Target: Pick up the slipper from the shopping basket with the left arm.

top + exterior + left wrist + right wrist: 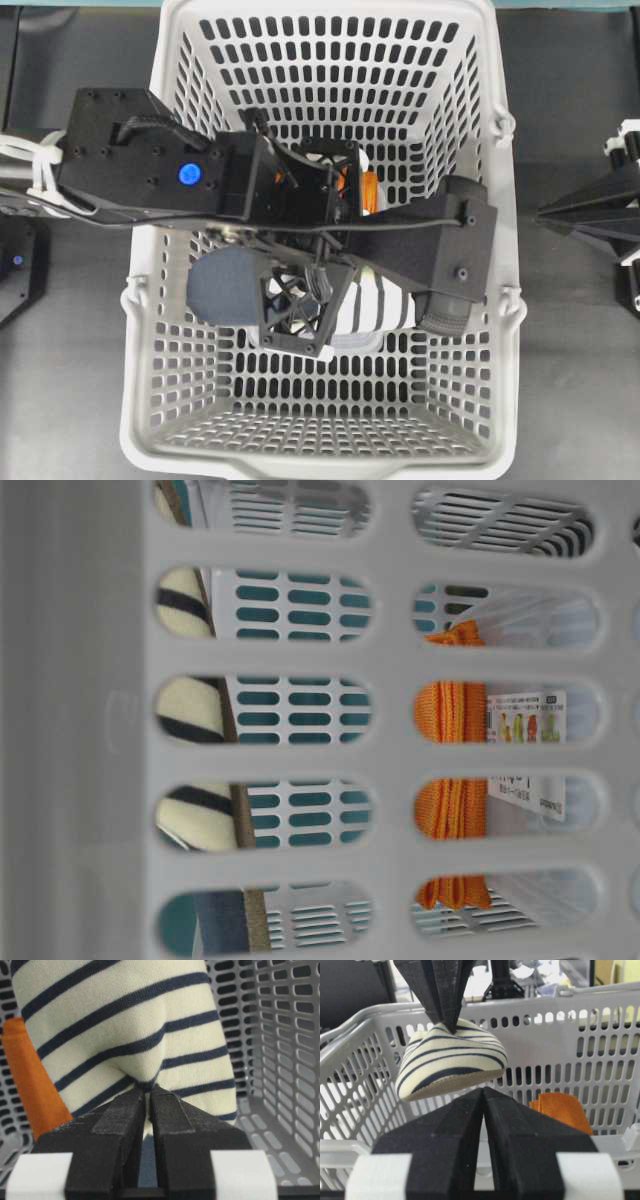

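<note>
Clearly the left hand (pixel 147 1092) pinches the slipper (pixel 125 1030), fully closed.

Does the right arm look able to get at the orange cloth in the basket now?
Probably yes: the orange cloth lies uncovered against the basket wall, and the slipper hangs lifted aside in the left hand.

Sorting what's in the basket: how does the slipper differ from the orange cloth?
The slipper is cream with navy stripes; the orange cloth is plain orange. The slipper hangs pinched in the left hand, lifted off the floor; the cloth rests low, ungripped. Both are soft fabric, within the shopping basket.
</note>
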You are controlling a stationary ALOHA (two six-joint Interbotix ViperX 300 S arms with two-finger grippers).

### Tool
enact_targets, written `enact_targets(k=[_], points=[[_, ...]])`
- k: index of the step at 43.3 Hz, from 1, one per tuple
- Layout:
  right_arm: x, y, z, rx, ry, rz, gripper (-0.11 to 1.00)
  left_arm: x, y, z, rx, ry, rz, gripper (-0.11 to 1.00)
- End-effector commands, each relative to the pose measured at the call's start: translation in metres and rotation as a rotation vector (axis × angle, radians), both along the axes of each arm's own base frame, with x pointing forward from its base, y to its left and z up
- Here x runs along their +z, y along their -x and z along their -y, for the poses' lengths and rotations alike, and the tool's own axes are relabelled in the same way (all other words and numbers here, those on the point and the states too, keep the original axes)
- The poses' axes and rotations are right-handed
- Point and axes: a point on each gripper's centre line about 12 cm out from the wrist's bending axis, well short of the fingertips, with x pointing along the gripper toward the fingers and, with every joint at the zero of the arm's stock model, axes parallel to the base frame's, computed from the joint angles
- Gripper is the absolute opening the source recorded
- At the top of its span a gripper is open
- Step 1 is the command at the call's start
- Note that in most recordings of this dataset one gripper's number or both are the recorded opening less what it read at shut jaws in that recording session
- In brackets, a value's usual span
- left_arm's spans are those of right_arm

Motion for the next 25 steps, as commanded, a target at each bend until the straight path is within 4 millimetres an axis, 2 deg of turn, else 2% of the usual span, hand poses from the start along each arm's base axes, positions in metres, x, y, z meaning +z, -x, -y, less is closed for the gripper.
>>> enact_targets(k=[1, 25], points=[[0.0017, -0.001, -0.0002, 0.001, -0.005, 0.006, 0.0, 0.017, 0.003, -0.0001, -0.001, 0.004, 0.048, 0.03], [0.0054, 0.0014, -0.0001, 0.001, -0.004, 0.026, 0.0, 0.0147, 0.0025, 0.0021, -0.012, -0.001, 0.038, 0.03]])
